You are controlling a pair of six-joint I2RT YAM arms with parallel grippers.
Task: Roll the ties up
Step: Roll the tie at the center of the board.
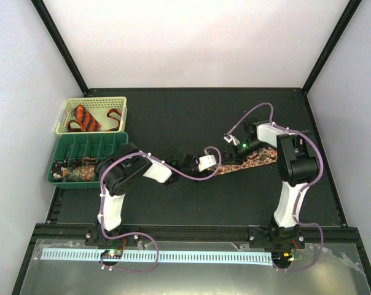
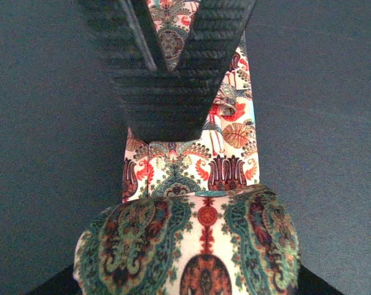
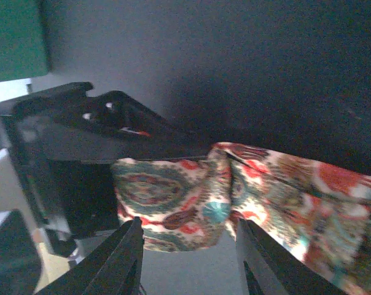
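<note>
Top external view shows the black table (image 1: pixel 173 117) carrying all items. Well away to the left of the left gripper (image 1: pixel 203 163) sits a green divided tray (image 1: pixel 90 142). Beyond that tray is a cream mesh basket (image 1: pixel 93 101), which holds the orange black-striped tie (image 1: pixel 86 118). The speckled tie (image 1: pixel 254 160), with a brown, green and red paisley print, lies on the table as a strip. It runs from the left gripper rightward, past the right gripper (image 1: pixel 234 147) and out beyond it. Both grippers are near each other at the strip's left portion. In the left wrist view, the fingers (image 2: pixel 142 92) are apart at the bottom corners, and the notched black part at the top is the right gripper. A rolled section (image 2: pixel 185 246) of the same tie sits between the left gripper's fingers, and the flat strip extends away beyond them. In the right wrist view, the fingers (image 3: pixel 127 258) stand apart, with a folded, bunched part of the tie lying between them. The left gripper's black body is directly ahead, against that fabric.
</note>
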